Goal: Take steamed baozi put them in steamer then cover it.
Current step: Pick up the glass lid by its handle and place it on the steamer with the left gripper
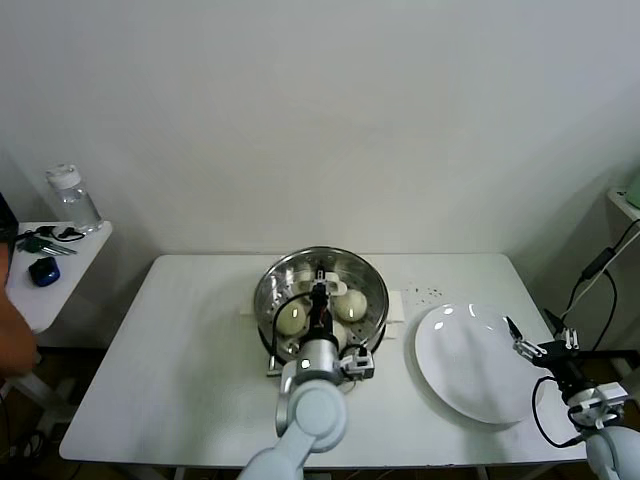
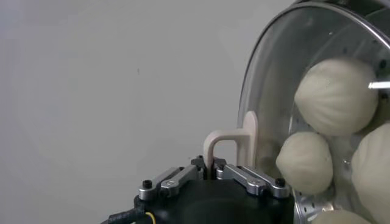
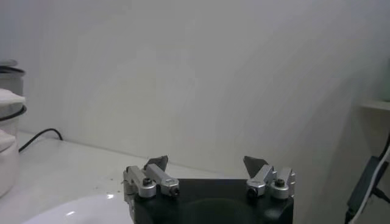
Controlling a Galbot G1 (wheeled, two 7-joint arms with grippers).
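Observation:
The steel steamer stands mid-table on its white base. Several cream baozi lie inside it. The clear glass cover sits over the basket, and the baozi show through the glass. My left gripper is above the steamer's middle. In the left wrist view it is shut on the cover's white handle. I cannot tell whether the rim is fully seated. My right gripper is open and empty at the right edge of the white plate.
The empty white plate lies right of the steamer and also shows in the right wrist view. A side table at the left holds a clear bottle, keys and a blue object. Cables hang at the far right.

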